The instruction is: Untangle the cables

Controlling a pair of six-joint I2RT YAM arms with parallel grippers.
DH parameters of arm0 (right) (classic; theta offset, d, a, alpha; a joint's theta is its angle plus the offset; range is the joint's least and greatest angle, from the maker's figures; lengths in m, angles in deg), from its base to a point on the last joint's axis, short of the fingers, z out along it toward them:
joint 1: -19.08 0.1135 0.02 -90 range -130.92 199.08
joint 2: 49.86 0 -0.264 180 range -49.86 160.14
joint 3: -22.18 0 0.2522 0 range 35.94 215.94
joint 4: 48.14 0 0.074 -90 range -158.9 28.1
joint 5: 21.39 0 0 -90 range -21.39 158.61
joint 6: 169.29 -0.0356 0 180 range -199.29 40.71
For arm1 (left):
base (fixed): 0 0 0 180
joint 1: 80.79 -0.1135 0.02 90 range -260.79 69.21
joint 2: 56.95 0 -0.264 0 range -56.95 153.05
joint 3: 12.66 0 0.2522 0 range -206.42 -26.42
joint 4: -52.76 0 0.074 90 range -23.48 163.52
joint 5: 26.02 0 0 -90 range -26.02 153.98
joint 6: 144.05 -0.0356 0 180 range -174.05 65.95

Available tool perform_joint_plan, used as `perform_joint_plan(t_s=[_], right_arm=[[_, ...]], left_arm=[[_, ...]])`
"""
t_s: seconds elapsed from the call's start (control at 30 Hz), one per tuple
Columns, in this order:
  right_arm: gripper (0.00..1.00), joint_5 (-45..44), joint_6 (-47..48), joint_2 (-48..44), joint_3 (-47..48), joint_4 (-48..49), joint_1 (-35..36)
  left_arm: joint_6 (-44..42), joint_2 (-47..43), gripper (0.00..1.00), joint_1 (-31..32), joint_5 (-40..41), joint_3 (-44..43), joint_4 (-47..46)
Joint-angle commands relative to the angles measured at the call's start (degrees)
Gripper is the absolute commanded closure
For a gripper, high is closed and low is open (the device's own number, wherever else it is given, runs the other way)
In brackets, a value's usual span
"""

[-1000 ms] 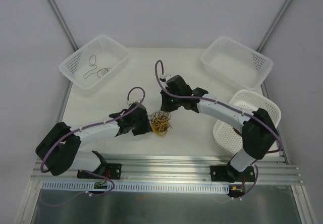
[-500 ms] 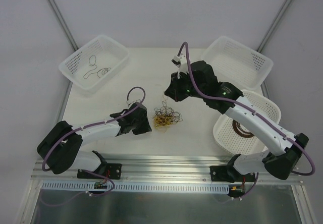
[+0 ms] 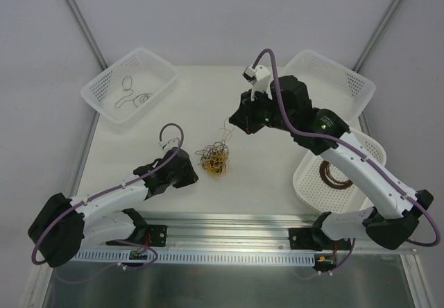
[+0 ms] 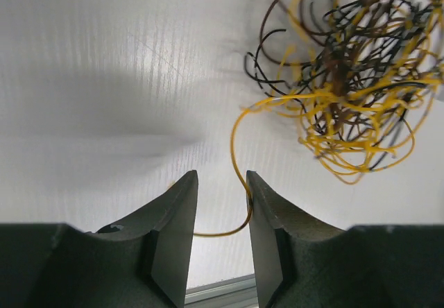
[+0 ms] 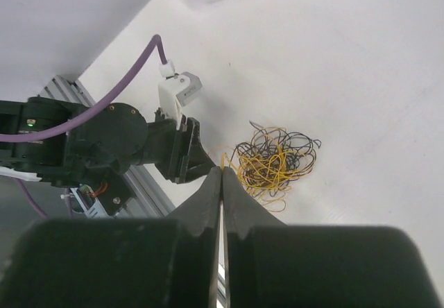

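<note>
The cables [image 3: 214, 159] are a small tangle of yellow, brown and black strands on the white table [image 3: 277, 183]. My left gripper [image 3: 192, 173] is low on the table just left of the tangle. In the left wrist view its jaws [image 4: 220, 176] stand a little apart, and a yellow strand [image 4: 234, 141] from the tangle [image 4: 347, 79] loops through the gap, touching the right finger. My right gripper [image 3: 234, 123] is raised behind the tangle. In the right wrist view it [image 5: 222, 170] is shut on a thin strand that rises from the tangle [image 5: 274, 161].
A white basket [image 3: 94, 93] at the back left holds a thin black wire [image 3: 129, 93]. A second white basket [image 3: 361, 86] stands at the back right. A third basket [image 3: 305, 176] at the near right holds a dark-brown ring coil [image 3: 333, 177]. A metal rail [image 3: 229, 226] runs along the near edge.
My right gripper has risen and moved back from the tangle, drawing a strand up. My left arm has pulled back toward the near left. The tangle has shifted slightly left.
</note>
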Motion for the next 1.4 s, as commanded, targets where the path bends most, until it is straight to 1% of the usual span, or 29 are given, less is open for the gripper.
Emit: perform_joint_plan(t_s=[0.0, 0.07, 0.2, 0.23, 0.27, 0.3, 0.33, 0.37, 0.4, 0.43, 0.5, 0.57, 0.63, 0.7, 0.8, 0.87, 1.0, 1.1, 1.13, 1.2, 1.3, 1.37], right_arm=[[0.99, 2.7, 1.3, -2.5, 5.2, 3.3, -0.1], [0.99, 3.3, 0.9, -2.7, 6.2, 5.3, -0.1], [0.99, 4.6, 0.4, -4.5, 4.2, 11.5, -0.1], [0.99, 4.0, 0.3, -4.6, 2.8, 13.3, -0.1], [0.99, 3.4, 0.2, -4.3, 2.8, 12.9, -0.1], [0.99, 2.9, 0.1, -3.1, 3.2, 11.2, -0.1], [0.99, 3.0, -0.1, -2.6, 3.3, 10.6, -0.1], [0.99, 3.4, -0.4, -2.2, 2.7, 10.3, -0.1], [0.99, 3.9, -0.9, -1.9, 2.0, 10.6, -0.2], [0.99, 3.9, -0.9, -1.8, 0.2, 10.7, -0.2], [0.99, 4.1, -2.6, -1.3, -1.4, 10.5, -0.2], [1.0, 4.6, -3.3, -0.6, -3.0, 10.0, -0.1], [0.99, 5.5, -4.0, 0.0, -3.5, 9.6, -0.1], [0.99, 6.1, -4.2, 0.4, -3.8, 9.5, 0.1], [0.99, 6.6, -4.3, 1.2, -3.0, 9.0, 0.3], [1.0, 6.9, -4.3, 1.5, -2.4, 8.8, 0.3], [0.99, 7.6, -4.3, 1.4, -1.0, 8.7, 0.4], [0.99, 8.0, -4.5, 1.0, -0.8, 8.6, 0.4], [0.99, 8.0, -4.6, 0.9, -0.9, 8.7, 0.5], [0.99, 8.4, -5.1, 0.3, -1.1, 8.8, 0.5], [0.99, 8.7, -5.5, -0.6, -2.0, 9.2, 0.5], [0.99, 8.5, -5.7, -1.7, -3.1, 9.3, 0.5]], left_arm=[[-0.1, -5.0, 0.66, -0.4, 4.5, 0.9, 1.7], [-0.2, -6.9, 0.66, -0.5, 5.4, 1.8, 2.5], [-1.5, -13.0, 0.6, -0.6, 5.4, 3.3, 3.2], [-2.6, -14.4, 0.56, -0.6, 5.3, 3.6, 3.1], [-3.2, -15.8, 0.54, -0.6, 5.1, 4.0, 3.2], [-3.9, -19.0, 0.52, -0.5, 5.0, 4.3, 3.3], [-5.5, -20.8, 0.46, -0.6, 4.8, 4.6, 3.3], [-6.4, -22.6, 0.43, -0.6, 4.5, 4.8, 3.2], [-7.4, -26.2, 0.39, -0.6, 4.2, 4.9, 3.3], [-9.4, -28.0, 0.32, -0.6, 3.8, 5.0, 3.3], [-11.6, -32.4, 0.24, -0.6, 2.7, 5.0, 3.3], [-14.9, -34.5, 0.15, -0.6, 1.8, 4.4, 3.3], [-18.2, -36.2, 0.12, -0.6, -0.2, 3.7, 3.1], [-20.2, -35.9, 0.1, -0.5, -2.2, 2.2, 2.6], [-24.5, -32.9, 0.08, -0.5, -4.0, 0.6, -0.2], [-25.6, -30.5, 0.08, -0.5, -3.7, -0.2, -3.4], [-27.8, -21.4, 0.11, -0.5, -1.6, -2.0, -10.0], [-28.5, -14.7, 0.17, -0.5, 1.0, -3.9, -15.9], [-28.8, -13.2, 0.2, -0.5, 2.1, -4.6, -16.8], [-28.9, -9.0, 0.23, -0.5, 5.8, -5.1, -19.2], [-29.0, -4.8, 0.3, -0.5, 8.6, -5.7, -21.6], [-29.0, -2.1, 0.36, -0.5, 8.5, -5.4, -25.4]])
